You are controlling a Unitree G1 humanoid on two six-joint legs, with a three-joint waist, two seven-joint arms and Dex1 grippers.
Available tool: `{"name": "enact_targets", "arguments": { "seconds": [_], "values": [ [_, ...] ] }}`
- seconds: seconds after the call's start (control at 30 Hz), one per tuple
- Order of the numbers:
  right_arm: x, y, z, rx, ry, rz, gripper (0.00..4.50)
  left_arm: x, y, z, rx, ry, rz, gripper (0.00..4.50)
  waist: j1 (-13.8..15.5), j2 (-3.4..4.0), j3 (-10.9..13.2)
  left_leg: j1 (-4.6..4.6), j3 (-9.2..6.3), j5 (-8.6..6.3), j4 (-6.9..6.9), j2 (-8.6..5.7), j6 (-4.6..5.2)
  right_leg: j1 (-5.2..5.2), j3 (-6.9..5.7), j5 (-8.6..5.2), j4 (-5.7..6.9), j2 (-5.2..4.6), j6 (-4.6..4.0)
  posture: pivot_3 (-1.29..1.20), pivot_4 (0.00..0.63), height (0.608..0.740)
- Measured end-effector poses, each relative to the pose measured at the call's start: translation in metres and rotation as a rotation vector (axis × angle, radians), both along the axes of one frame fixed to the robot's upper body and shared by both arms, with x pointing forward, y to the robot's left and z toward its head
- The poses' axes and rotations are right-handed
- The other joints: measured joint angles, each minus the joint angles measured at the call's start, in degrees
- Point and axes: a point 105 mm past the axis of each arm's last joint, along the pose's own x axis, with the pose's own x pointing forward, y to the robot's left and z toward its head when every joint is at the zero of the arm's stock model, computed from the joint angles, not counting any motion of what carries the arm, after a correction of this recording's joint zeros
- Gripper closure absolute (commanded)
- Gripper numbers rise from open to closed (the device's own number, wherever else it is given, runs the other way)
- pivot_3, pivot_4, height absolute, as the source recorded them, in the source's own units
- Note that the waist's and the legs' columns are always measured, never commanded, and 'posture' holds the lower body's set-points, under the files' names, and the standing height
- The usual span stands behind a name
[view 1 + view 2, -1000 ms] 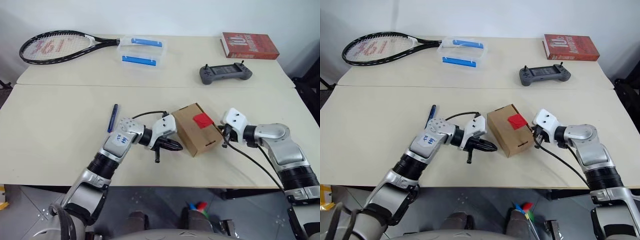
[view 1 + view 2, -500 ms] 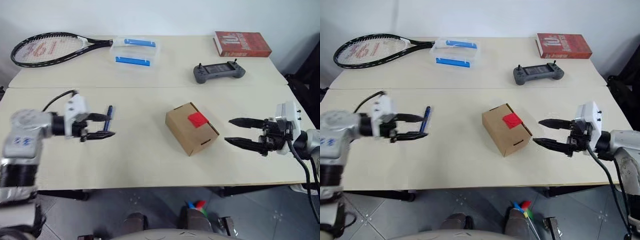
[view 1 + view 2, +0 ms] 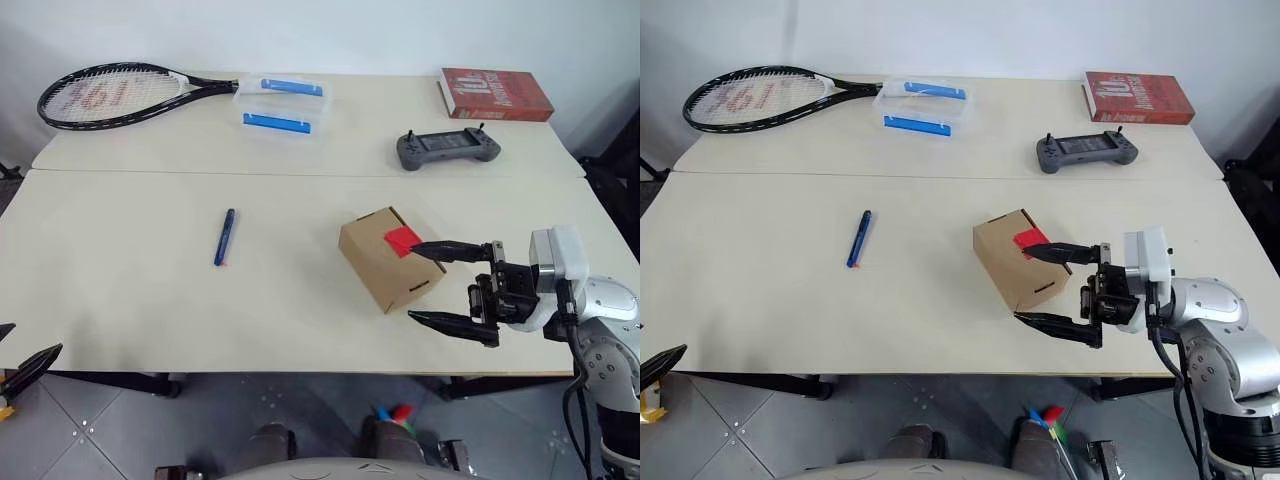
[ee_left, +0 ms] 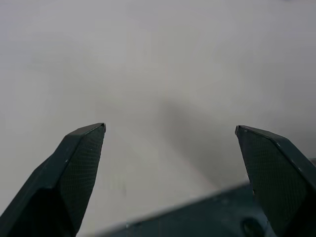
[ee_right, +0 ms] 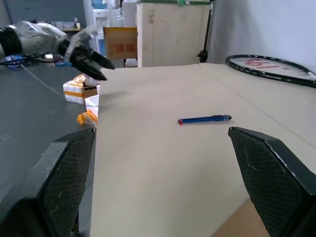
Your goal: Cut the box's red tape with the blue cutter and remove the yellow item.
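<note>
On a cream table, the box (image 3: pixel 388 256), small brown cardboard, sits right of centre with the red tape (image 3: pixel 403 239) uncut on its top face. Just beside it, the right gripper (image 3: pixel 441 285) points level at the carton, fingers spread wide and empty, the upper finger close to the tape.

Well apart to the left lies the blue cutter (image 3: pixel 224 236), untouched. At the table's near-left edge, off the surface, the left gripper (image 5: pixel 85 58) is also wide open, holding nothing. The yellow item is presumably inside the closed box.

Risks: the right fingers could nudge or skid the light carton; the slim cutter may roll or slip when pinched.
</note>
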Motion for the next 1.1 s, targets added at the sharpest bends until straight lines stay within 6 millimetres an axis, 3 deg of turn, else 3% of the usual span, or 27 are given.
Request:
{"name": "enact_targets", "arguments": {
  "seconds": [0.1,0.23,0.3,0.4,0.5,0.57,0.67,0.77,0.9,1.1],
  "values": [
    [0.005,-0.005,0.0,0.001,-0.024,0.002,0.0,0.0,-0.015,0.006,-0.037,-0.081,0.049,0.03,-0.04,-0.03,-0.01,0.04,-0.04,-0.04,0.0,0.0,0.06,0.02,0.19,0.02,-0.05,-0.02,-0.01,0.0,0.15,0.74],
    [0.009,-0.011,-0.003,0.0,-0.022,-0.002,0.0,0.028,-0.082,0.016,-0.13,-0.198,-0.035,0.03,0.08,-0.07,-0.03,0.26,-0.12,-0.1,-0.01,-0.04,0.09,0.1,0.51,0.05,0.0,-0.02,0.02,0.0,0.15,0.74],
    [0.011,-0.012,-0.002,0.0,-0.031,-0.013,0.0,0.053,-0.115,0.021,-0.194,-0.221,-0.083,0.03,0.11,-0.07,-0.03,0.39,-0.1,-0.08,0.0,-0.04,0.07,0.13,0.57,0.05,0.07,0.02,0.02,0.0,0.15,0.74],
    [0.012,-0.009,-0.004,0.006,-0.036,-0.008,0.0,0.101,-0.149,0.031,-0.231,-0.26,-0.059,0.03,0.11,-0.05,-0.05,0.5,0.0,-0.01,0.0,-0.04,0.0,0.22,0.59,0.1,0.11,0.08,-0.05,0.0,0.15,0.74],
    [0.011,-0.003,-0.007,0.016,-0.027,0.001,0.0,0.136,-0.183,0.028,-0.205,-0.226,-0.016,0.03,-0.18,-0.12,-0.09,0.53,0.08,-0.03,-0.03,-0.07,0.04,0.15,0.71,0.15,0.11,0.08,-0.01,0.0,0.15,0.74],
    [0.011,-0.001,-0.006,0.02,-0.035,-0.006,0.0,0.149,-0.204,0.024,-0.194,-0.195,-0.015,0.03,-0.43,-0.12,-0.09,0.52,0.14,-0.06,-0.08,-0.07,0.04,0.07,0.72,0.15,0.09,0.09,0.0,0.0,0.15,0.74],
    [0.01,0.0,-0.006,0.022,-0.039,-0.021,0.0,0.165,-0.215,0.017,-0.173,-0.158,0.038,0.03,-0.29,-0.12,-0.09,0.49,0.24,-0.06,-0.14,-0.04,0.02,0.05,0.62,0.15,0.04,0.13,0.0,0.0,0.15,0.74],
    [0.006,0.002,-0.009,0.021,-0.031,-0.035,0.0,0.18,-0.202,0.003,-0.107,-0.115,0.142,0.03,-0.05,-0.13,-0.09,0.44,0.52,-0.06,-0.09,-0.03,0.02,0.06,0.62,0.15,-0.02,0.15,0.0,0.0,0.15,0.74],
    [0.004,0.005,-0.007,0.024,-0.043,-0.049,0.0,0.19,-0.193,-0.009,-0.063,-0.079,0.202,0.03,0.02,-0.13,-0.09,0.43,0.58,-0.06,-0.05,-0.03,0.03,0.07,0.65,0.15,-0.03,0.14,0.0,0.0,0.15,0.74],
    [0.002,0.007,-0.005,0.028,-0.051,-0.068,0.0,0.198,-0.206,-0.014,-0.074,-0.055,0.178,0.03,0.26,-0.12,-0.09,0.44,0.54,-0.06,-0.04,-0.04,0.03,0.12,0.63,0.15,-0.04,0.13,0.0,0.0,0.15,0.74]
  ]
}}
